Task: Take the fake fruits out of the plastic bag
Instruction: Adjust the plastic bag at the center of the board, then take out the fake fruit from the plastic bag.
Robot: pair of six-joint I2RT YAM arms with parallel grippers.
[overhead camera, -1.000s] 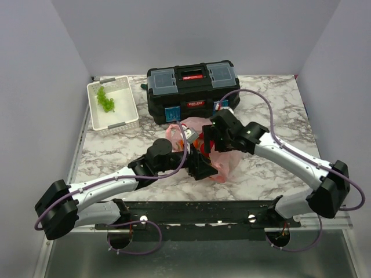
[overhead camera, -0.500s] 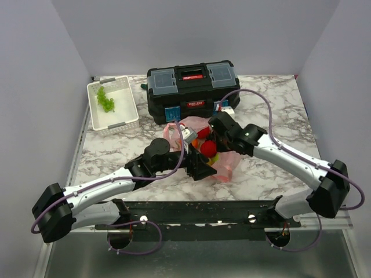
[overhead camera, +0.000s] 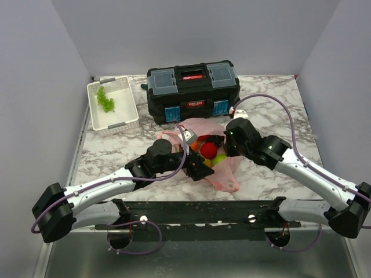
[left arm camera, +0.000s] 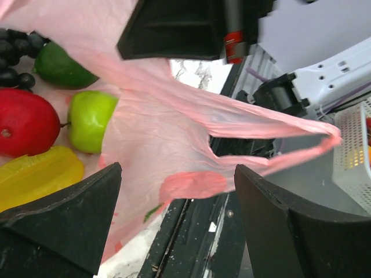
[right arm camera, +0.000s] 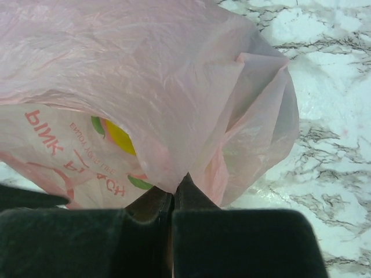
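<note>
The pink plastic bag lies in front of the toolbox with its mouth pulled wide. Inside it the left wrist view shows a red apple, a green apple, a yellow fruit, a dark green fruit and dark purple grapes. The red apple also shows from above. My right gripper is shut on a pinch of the bag's film at its right side. My left gripper is open at the bag's mouth, with loose film hanging between its fingers and a loop handle hanging loose.
A black toolbox stands just behind the bag. A white slotted basket at the back left holds a light green grape bunch. A black rail runs along the table's near edge. Grey walls close in three sides.
My right gripper has shut on the bag's film and drawn it slightly to the right and up. The bag's mouth has spread and the fruits inside now show. The left gripper has opened slightly wider.
</note>
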